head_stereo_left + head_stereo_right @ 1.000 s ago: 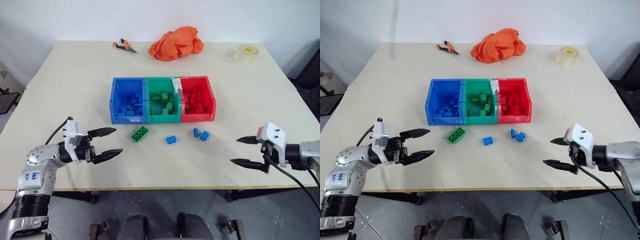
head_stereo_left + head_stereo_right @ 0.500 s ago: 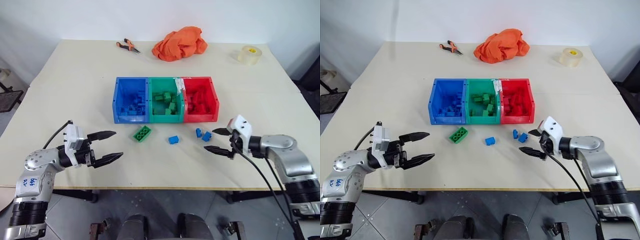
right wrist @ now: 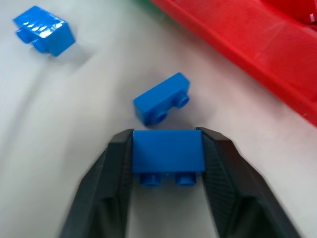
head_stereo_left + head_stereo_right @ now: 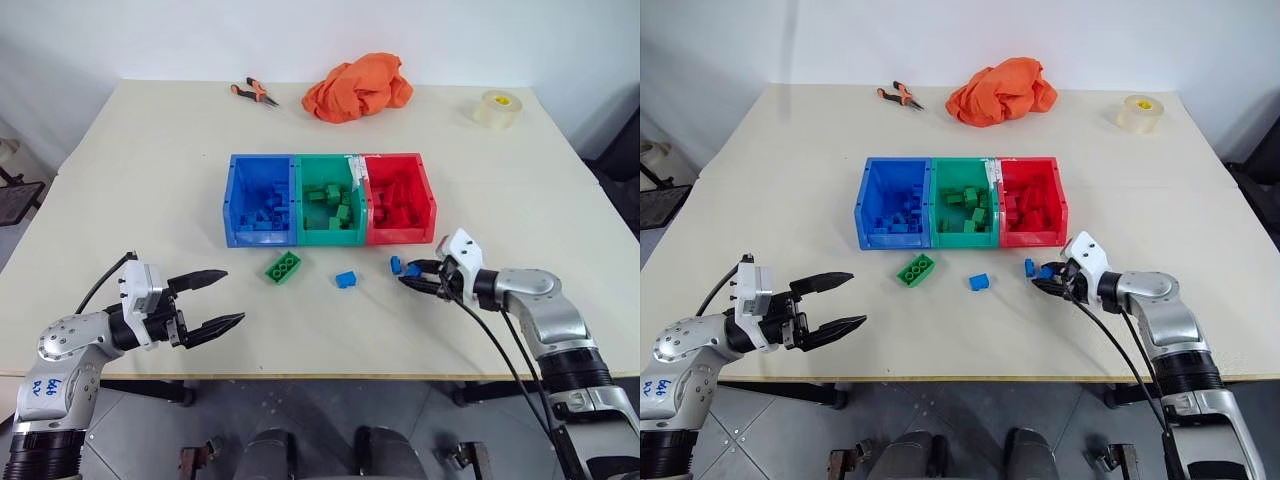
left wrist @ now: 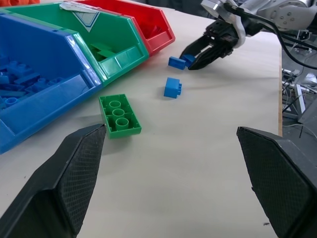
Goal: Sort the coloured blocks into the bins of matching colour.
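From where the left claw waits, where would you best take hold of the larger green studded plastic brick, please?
Probably across the two long sides of the larger green studded plastic brick, coming from above: it lies flat, studs down, clear of the green plastic bin.

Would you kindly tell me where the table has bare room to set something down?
Free: the wide stretch left of the blue bin, and the band between the bins and the orange cloth. Crowded: the strip before the bins, with the green block, blue blocks and right gripper.

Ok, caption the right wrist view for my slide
Right gripper shut on a blue block, second blue block just ahead, red bin behind.
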### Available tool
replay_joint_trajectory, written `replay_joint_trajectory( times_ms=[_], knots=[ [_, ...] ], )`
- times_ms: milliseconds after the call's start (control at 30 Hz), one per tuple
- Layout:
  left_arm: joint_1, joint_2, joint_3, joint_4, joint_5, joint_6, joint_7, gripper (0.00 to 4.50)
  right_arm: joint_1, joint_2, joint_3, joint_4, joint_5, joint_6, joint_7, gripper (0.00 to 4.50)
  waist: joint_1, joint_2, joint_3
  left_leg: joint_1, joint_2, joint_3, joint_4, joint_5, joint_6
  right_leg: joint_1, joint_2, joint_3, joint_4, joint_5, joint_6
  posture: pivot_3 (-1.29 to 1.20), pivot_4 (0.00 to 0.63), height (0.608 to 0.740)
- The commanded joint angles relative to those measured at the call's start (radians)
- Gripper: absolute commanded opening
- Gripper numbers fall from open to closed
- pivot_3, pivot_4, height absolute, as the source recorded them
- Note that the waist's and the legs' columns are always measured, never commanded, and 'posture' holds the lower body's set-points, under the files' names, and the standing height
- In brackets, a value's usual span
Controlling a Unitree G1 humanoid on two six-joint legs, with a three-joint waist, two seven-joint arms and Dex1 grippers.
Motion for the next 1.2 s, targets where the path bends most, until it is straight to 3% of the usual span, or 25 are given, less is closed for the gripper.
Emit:
replay_joint_trajectory(
  times_ms=[33,200,333,533,800,933,1100,1200],
  knots=[
    [-0.025,0.001,0.006,-0.008,-0.015,-0.004,-0.002,4.50,0.020,-0.043,-0.055,-0.142,0.053,0.052,0.011,1.47,0.001,0.000,0.000,0.000,0.000,0.000,0.000,0.000,0.000,0.000,0.000,0.000,0.000,0.000,0.000,0.00,0.150,0.740],
    [-0.068,-0.003,-0.007,0.032,-0.003,-0.013,-0.007,4.50,-0.035,-0.017,-0.043,-0.310,0.120,0.191,-0.017,1.47,-0.002,0.000,0.000,0.000,0.000,0.000,0.000,0.000,0.000,0.000,0.001,0.000,0.000,0.000,0.000,0.00,0.150,0.740],
    [-0.101,-0.019,-0.025,0.053,0.007,-0.025,0.000,4.50,-0.176,0.090,0.041,-0.276,0.110,0.203,-0.027,1.47,-0.012,0.000,0.000,0.000,0.001,0.001,-0.001,0.000,-0.001,-0.001,0.002,0.000,0.000,0.000,0.000,0.00,0.150,0.740],
    [-0.126,-0.030,-0.030,0.075,0.028,-0.062,0.008,4.50,-0.450,0.353,0.132,0.091,0.000,0.033,-0.126,1.47,-0.022,0.000,0.000,0.000,0.000,0.000,0.000,0.000,-0.001,-0.003,0.001,0.000,0.006,0.000,0.000,0.00,0.150,0.740],
    [-0.120,-0.041,-0.033,0.038,0.030,-0.075,0.040,4.50,-0.743,0.617,0.122,0.634,-0.085,-0.262,-0.214,1.47,-0.034,0.000,0.000,0.001,-0.001,-0.005,0.000,0.000,-0.001,-0.005,0.001,0.000,0.015,0.000,0.000,0.00,0.150,0.740],
    [-0.111,-0.048,-0.038,0.015,0.033,-0.077,0.059,4.50,-0.837,0.676,0.110,0.846,-0.138,-0.357,-0.315,2.74,-0.035,0.000,0.000,0.001,0.000,-0.006,0.000,0.000,-0.001,-0.005,0.002,0.001,0.016,0.000,0.000,0.00,0.150,0.740],
    [-0.106,-0.057,-0.045,-0.006,0.029,-0.071,0.078,4.50,-0.857,0.668,0.061,0.897,-0.142,-0.454,-0.343,4.45,-0.035,0.000,0.000,0.000,-0.001,-0.008,0.000,0.000,-0.001,-0.005,0.002,0.003,0.016,0.000,0.000,0.00,0.150,0.740],
    [-0.119,-0.056,-0.051,0.009,0.028,-0.069,0.070,4.50,-0.801,0.613,0.044,0.811,-0.119,-0.454,-0.229,4.49,-0.035,0.000,0.000,0.000,-0.001,-0.008,0.000,0.000,-0.001,-0.005,0.002,0.003,0.016,0.000,0.000,0.00,0.150,0.740]
  ],
)
